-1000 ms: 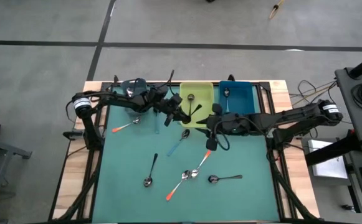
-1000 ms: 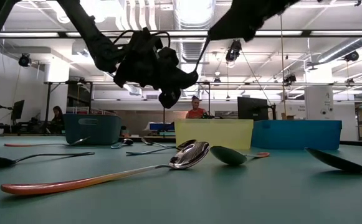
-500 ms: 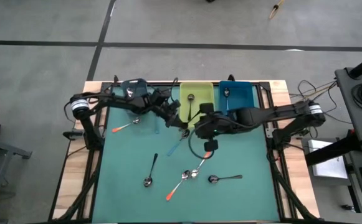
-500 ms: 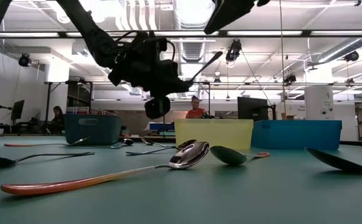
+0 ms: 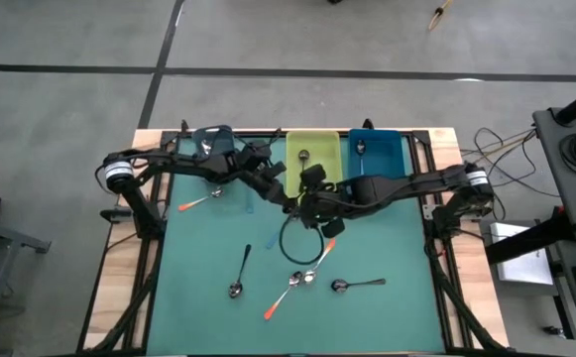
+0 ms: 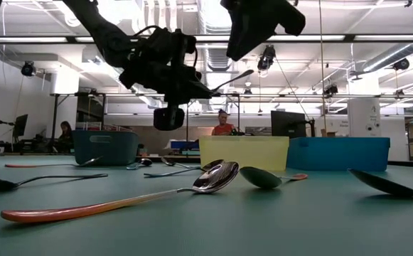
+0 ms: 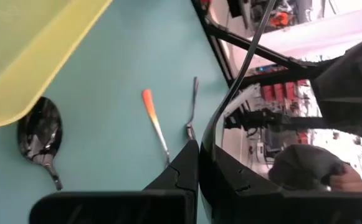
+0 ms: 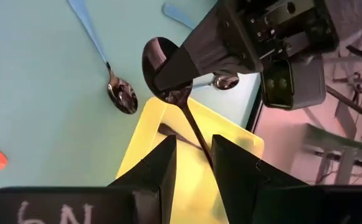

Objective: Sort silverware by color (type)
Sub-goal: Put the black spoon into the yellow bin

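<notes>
My left gripper point(image 8: 171, 84) is shut on a black-handled spoon point(image 8: 190, 124), held above the mat in front of the yellow bin point(image 5: 314, 159). The spoon's thin handle point(image 6: 234, 76) sticks out toward my right gripper point(image 8: 194, 163). That gripper is open, one finger on either side of the handle's free end; I cannot tell whether either finger touches it. In the high view the two grippers meet near the mat's middle point(image 5: 297, 203). Loose spoons with orange point(image 5: 280, 302), black point(image 5: 240, 270) and blue point(image 8: 96, 37) handles lie flat on the mat. My left gripper pinches the black spoon between its two shut fingers by the bowl point(image 8: 154, 59). The fingers lie across the bowl. The spoon is lifted clear of the mat, and its handle point(image 7: 237, 81) runs out past the fingertips.
Three bins stand along the mat's far edge: a dark teal one point(image 5: 213, 139) under my left arm, the yellow one and a blue one point(image 5: 377, 154); the yellow and blue bins each hold a spoon. A black cable loop point(image 5: 302, 238) hangs below my right wrist. People show in the room behind.
My right gripper has gone a little toward the table's left, up to the left gripper, rolling as it went. My left gripper has rolled, so the black spoon's handle has swung from nearly upright to almost level.
</notes>
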`<state>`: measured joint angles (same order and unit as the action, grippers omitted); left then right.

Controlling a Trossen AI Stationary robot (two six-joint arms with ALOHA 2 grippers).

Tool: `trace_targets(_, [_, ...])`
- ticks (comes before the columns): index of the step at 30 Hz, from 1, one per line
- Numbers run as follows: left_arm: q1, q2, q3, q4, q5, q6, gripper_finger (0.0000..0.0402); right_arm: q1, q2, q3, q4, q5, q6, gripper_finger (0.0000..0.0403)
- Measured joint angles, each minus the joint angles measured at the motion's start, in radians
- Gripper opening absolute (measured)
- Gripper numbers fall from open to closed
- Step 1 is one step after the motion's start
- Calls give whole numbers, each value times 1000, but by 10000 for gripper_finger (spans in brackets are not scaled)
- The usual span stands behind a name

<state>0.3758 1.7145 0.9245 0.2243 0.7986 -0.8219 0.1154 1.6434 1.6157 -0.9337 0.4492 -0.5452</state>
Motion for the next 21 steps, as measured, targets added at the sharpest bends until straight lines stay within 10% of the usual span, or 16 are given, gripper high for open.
trace_targets(21, [-93,-15,80,-1,-57,-35,0,-3,53,1,2,25,-83,93])
